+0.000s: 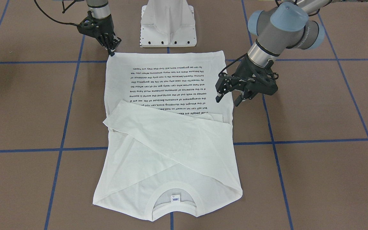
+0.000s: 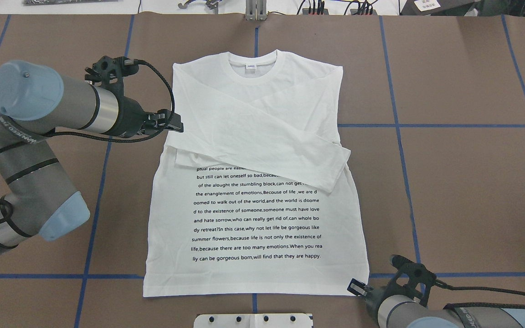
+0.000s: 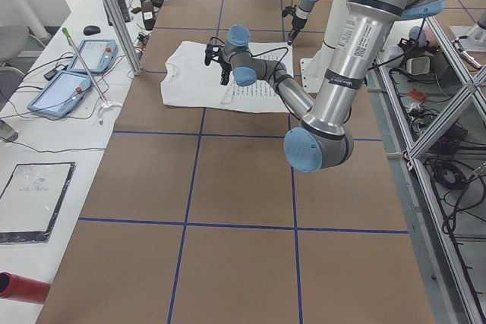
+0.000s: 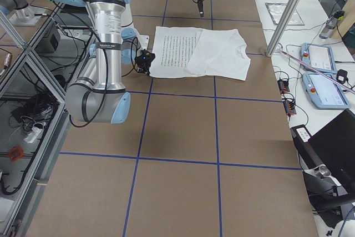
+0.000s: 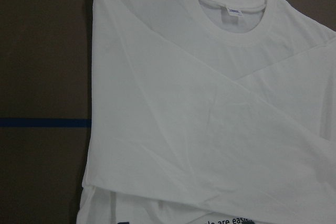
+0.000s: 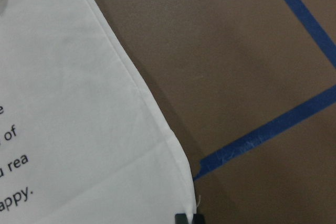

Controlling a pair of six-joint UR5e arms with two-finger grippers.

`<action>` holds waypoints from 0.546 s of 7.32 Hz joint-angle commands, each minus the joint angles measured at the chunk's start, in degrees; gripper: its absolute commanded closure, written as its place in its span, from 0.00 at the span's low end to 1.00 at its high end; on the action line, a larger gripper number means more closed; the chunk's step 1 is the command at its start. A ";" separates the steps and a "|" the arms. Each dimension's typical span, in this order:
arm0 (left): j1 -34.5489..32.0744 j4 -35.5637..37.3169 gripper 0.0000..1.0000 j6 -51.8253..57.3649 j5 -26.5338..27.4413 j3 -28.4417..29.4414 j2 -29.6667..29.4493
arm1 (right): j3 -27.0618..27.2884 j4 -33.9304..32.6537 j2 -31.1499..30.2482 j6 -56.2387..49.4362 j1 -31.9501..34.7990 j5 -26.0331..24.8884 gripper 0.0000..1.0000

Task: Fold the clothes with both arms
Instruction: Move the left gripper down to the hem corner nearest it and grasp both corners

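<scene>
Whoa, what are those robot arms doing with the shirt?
Two robot arms are folding a white shirt on the table. It lies flat, writing up, with both sleeves crossed over the chest. The left gripper is open at the shirt's side edge. The right gripper has its tips at a bottom corner; I can't tell if it's pinching.

We see a robotics lab: robot arms (image 3: 345,58) over a brown table (image 3: 243,180) gridded with blue tape (image 3: 243,225), aluminium framing (image 3: 114,17), teach pendants (image 3: 57,92) on a side bench (image 3: 30,149), trailing cables (image 3: 456,180).
</scene>
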 commanded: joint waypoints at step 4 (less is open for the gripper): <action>17.22 0.40 0.23 -23.63 16.96 -12.34 13.78 | 3.51 -0.13 -0.99 -0.10 0.06 0.00 1.00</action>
